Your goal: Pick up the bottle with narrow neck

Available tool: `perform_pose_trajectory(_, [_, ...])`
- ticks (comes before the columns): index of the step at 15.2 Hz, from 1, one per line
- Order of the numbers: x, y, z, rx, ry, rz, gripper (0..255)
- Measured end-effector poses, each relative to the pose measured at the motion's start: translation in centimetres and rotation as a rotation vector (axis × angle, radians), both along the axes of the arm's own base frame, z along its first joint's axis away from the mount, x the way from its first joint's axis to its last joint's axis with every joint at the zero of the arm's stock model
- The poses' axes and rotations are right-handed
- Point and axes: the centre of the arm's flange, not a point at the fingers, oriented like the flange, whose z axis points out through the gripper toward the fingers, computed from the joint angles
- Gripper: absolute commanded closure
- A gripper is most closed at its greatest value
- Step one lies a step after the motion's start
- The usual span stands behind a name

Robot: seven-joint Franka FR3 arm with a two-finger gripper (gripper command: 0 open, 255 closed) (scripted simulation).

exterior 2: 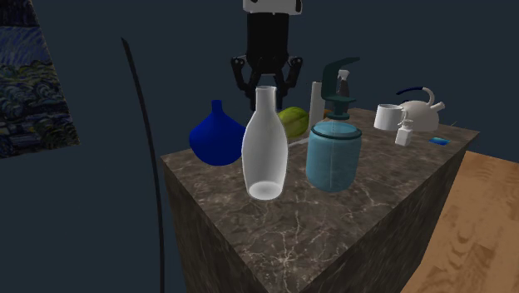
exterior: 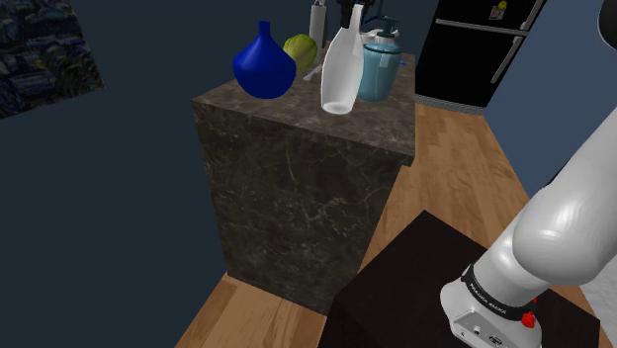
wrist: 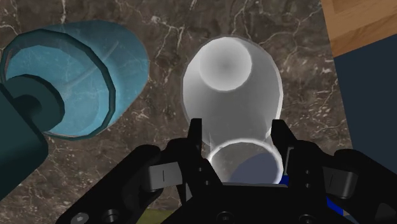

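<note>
Wrist view: the claw (wrist: 239, 127) is clenched around the top of the bottle (wrist: 229, 83), one black finger (wrist: 198, 130) against each side of the narrow neck, just below its round open rim. From the second exterior view the claw (exterior 2: 266, 96) hangs straight down over the bottle (exterior 2: 264, 150), which stands upright with its wide base apparently on the tabletop (exterior 2: 333, 220).

Directly beside the claw, close to the bottle but apart from it, stands a teal soap dispenser (exterior 2: 333, 154) with a ribbed round body and a darker pump head. Behind the claw sit a deep blue vase (exterior 2: 215, 137) with a bulging body and a thin neck, and a yellow-green fruit (exterior 2: 293, 121). Well off past the dispenser stand a white mug (exterior 2: 387, 115) and a white kettle (exterior 2: 420, 112).

The tabletop is dark, veined stone capping a tall block of the same stone (exterior: 297, 217). Below lies a plank wood floor (exterior: 465, 168), with a black fridge (exterior: 484, 49) farther back and dark blue walls. The bottle is milky white and see-through, smooth, widening from the neck to the base.
</note>
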Motion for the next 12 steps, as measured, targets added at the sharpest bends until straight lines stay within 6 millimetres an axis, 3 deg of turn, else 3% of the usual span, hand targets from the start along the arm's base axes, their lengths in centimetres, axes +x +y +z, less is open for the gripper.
perform_pose_trajectory(6, [0.0, 0.0, 0.0, 0.000, 0.000, 0.000, 255])
perform_pose_trajectory(12, [-0.1, 0.0, 2.6, 0.000, 0.001, 0.000, 255])
